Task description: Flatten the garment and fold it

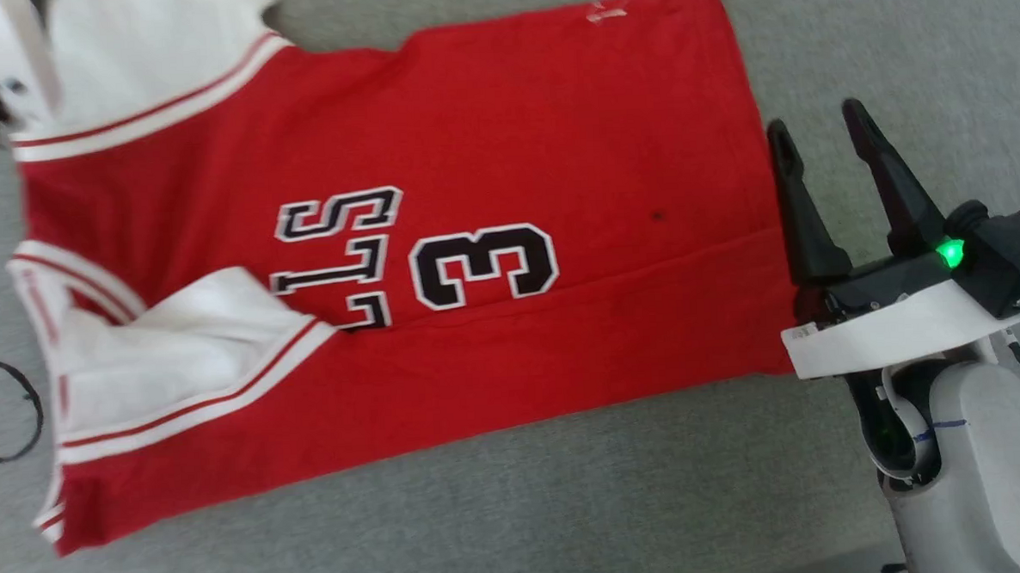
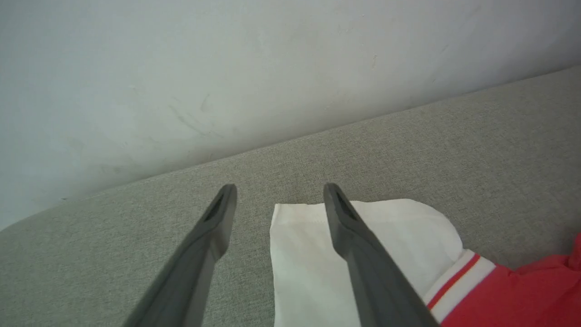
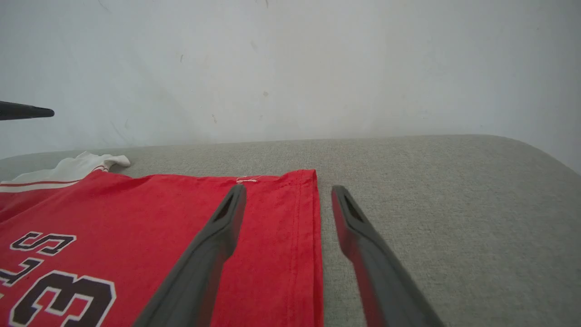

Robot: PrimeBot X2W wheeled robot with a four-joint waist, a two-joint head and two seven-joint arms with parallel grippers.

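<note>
Red shirt flat on woven grey worktop. Left pincer gapes over white sleeve, right pincer gapes at hem.

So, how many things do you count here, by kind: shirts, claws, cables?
shirt: 1
claws: 2, the left claw and the right claw, both open
cable: 1
total: 4
</note>
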